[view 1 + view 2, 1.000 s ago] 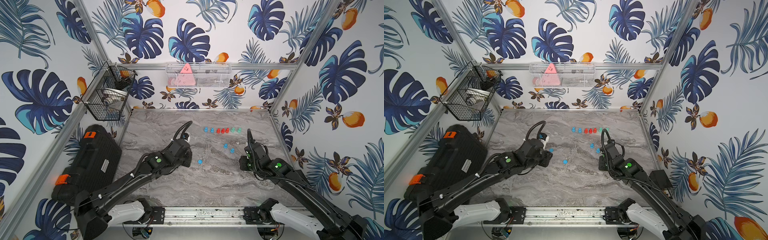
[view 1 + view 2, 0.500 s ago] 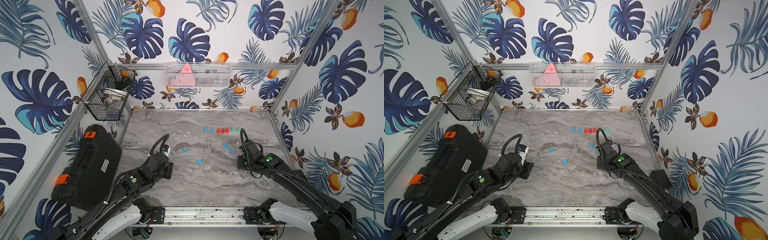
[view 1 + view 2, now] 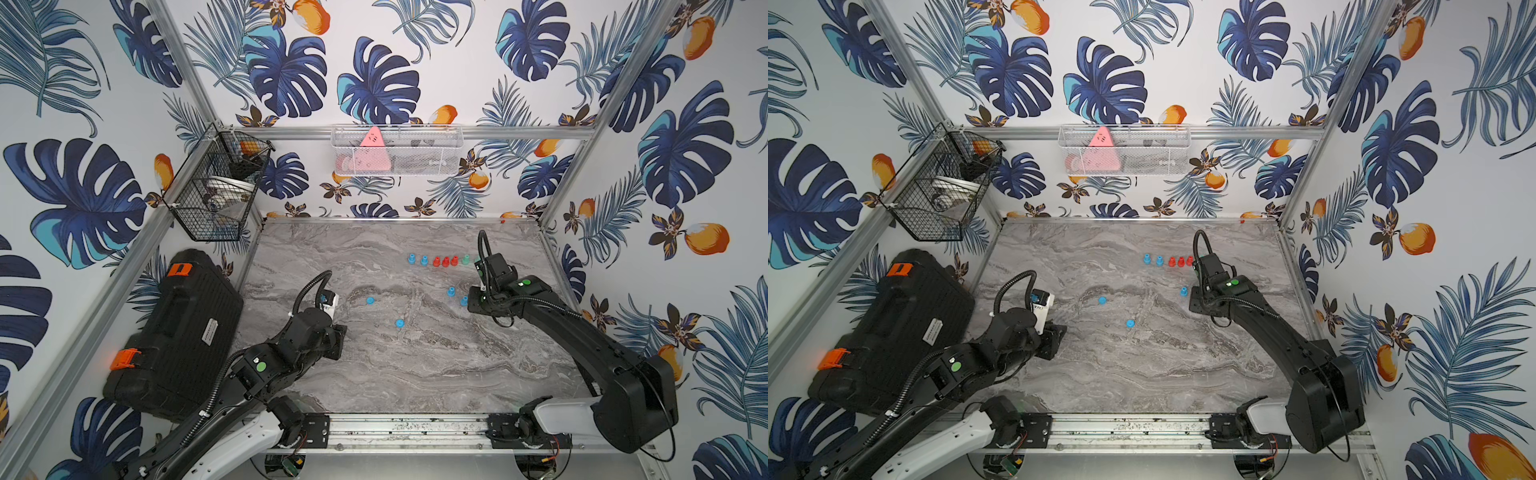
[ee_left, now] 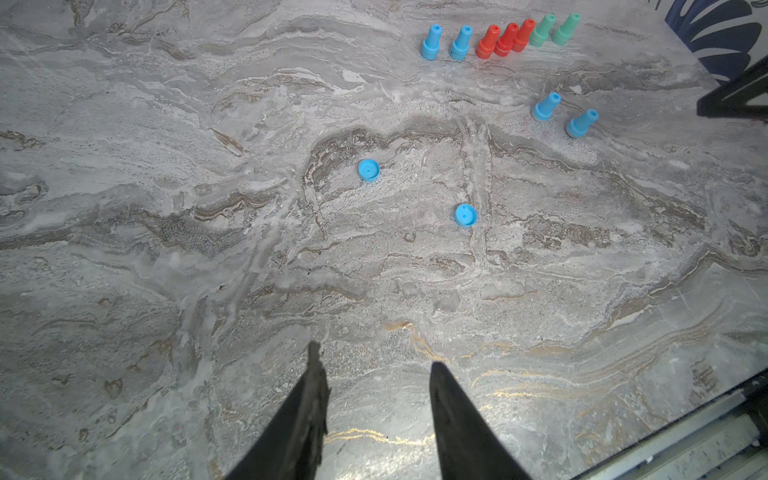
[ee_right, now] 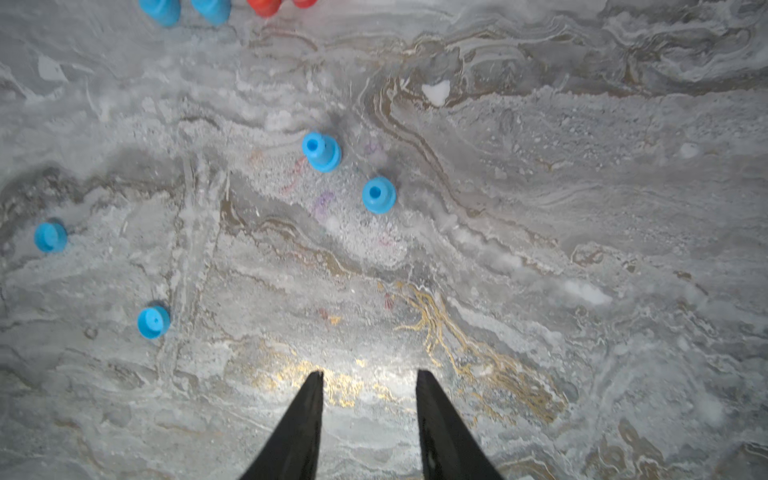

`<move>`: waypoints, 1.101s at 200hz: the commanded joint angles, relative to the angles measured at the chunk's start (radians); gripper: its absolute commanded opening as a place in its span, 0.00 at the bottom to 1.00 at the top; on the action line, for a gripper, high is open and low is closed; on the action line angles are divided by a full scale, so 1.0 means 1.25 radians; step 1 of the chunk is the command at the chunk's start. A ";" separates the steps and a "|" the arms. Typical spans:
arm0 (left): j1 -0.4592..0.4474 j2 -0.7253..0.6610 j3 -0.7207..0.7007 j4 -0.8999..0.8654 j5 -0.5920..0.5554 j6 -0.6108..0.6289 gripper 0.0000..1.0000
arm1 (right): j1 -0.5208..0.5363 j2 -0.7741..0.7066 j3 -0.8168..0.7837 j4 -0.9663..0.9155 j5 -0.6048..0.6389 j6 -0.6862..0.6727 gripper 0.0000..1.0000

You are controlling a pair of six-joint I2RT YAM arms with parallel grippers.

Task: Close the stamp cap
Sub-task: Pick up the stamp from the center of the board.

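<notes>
Two loose blue caps (image 3: 369, 300) (image 3: 400, 323) lie flat on the marble table (image 3: 415, 374), also in the left wrist view (image 4: 368, 170) (image 4: 465, 215). Two blue stamps (image 3: 450, 291) (image 3: 464, 301) stand upright to their right, seen from above in the right wrist view (image 5: 321, 151) (image 5: 378, 195). My left gripper (image 4: 374, 355) is open and empty at the front left (image 3: 337, 341), well short of the caps. My right gripper (image 5: 370, 372) is open and empty, its head (image 3: 474, 305) right beside the two stamps.
A row of blue, red and green stamps (image 3: 436, 261) stands along the back right. A black case (image 3: 174, 332) lies left of the table. A black wire basket (image 3: 220, 187) and a white mesh basket (image 3: 397, 151) hang on the walls.
My left arm has drawn back toward the front left, uncovering the left cap on the table. My right arm has shifted slightly left and toward the back.
</notes>
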 commanded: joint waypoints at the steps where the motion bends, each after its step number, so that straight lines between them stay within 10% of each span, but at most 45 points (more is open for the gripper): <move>1: 0.000 -0.004 0.001 0.018 0.007 0.012 0.45 | -0.018 0.035 0.032 0.017 -0.052 -0.029 0.40; 220: 0.000 -0.018 0.001 0.017 -0.008 0.013 0.45 | -0.049 0.487 0.351 0.002 -0.067 -0.056 0.37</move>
